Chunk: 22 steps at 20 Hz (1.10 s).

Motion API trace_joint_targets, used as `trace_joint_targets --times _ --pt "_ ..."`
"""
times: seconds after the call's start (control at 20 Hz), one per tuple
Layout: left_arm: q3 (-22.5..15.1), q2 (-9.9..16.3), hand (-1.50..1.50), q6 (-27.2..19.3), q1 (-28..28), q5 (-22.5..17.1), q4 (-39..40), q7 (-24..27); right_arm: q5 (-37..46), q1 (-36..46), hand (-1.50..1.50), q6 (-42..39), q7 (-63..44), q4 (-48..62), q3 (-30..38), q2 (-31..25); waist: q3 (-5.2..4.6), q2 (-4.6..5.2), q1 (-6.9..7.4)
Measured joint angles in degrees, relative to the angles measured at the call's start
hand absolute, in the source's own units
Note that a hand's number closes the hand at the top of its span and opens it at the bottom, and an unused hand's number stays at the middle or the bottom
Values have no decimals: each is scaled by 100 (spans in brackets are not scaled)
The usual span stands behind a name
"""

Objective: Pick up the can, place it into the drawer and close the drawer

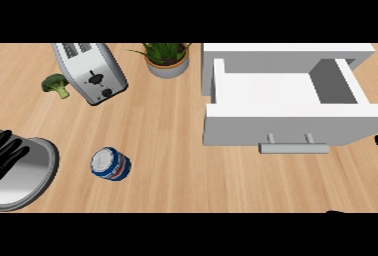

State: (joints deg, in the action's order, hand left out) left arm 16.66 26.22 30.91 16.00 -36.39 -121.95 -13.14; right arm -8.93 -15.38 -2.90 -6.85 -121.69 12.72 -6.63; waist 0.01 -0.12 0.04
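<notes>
Can [111,164] stands upright on the wooden bench [184,180], lower left — blue wall, silvery lid, round, nothing touching it. Open bench all round it, widest to its right, toward the drawer [284,107]. Drawer is white, boxy, pulled open; inside bare, grey bar handle [294,148] on its front face. Left robot hand [10,148] shows at the view's left edge, black fingers straight and relaxed, holding nothing, round grey dish below it; can lies near, to its right, apart. Right robot hand: only a dark speck at the lower right edge — cannot tell its state. Behind: metal toaster [91,72], broccoli [56,85] beside it, potted plant [168,59].
</notes>
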Motion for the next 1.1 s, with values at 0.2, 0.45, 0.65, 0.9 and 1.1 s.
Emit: trace_joint_targets --times 0.2,0.45,0.65,0.9,1.1 --pt "426 81 -150 217 136 -497 73 -194 -160 -257 -150 -243 156 -59 195 16 0 0 0" --pt "588 200 -150 -12 -7 -1156 238 -735 -504 -346 -150 -517 130 -126 517 -90 0 3 -15" --pt "491 210 -150 -299 -203 -1552 317 -1171 -639 -582 -150 -801 352 -44 713 -74 2 5 -31" --pt "333 59 -150 -573 -413 -1683 363 -1535 -995 -840 -150 -1174 481 -57 1093 -93 0 4 -41" --pt "107 -187 -150 -607 -627 -1512 566 -1655 -1087 -932 -150 -1363 457 -108 1249 -37 0 6 -40"
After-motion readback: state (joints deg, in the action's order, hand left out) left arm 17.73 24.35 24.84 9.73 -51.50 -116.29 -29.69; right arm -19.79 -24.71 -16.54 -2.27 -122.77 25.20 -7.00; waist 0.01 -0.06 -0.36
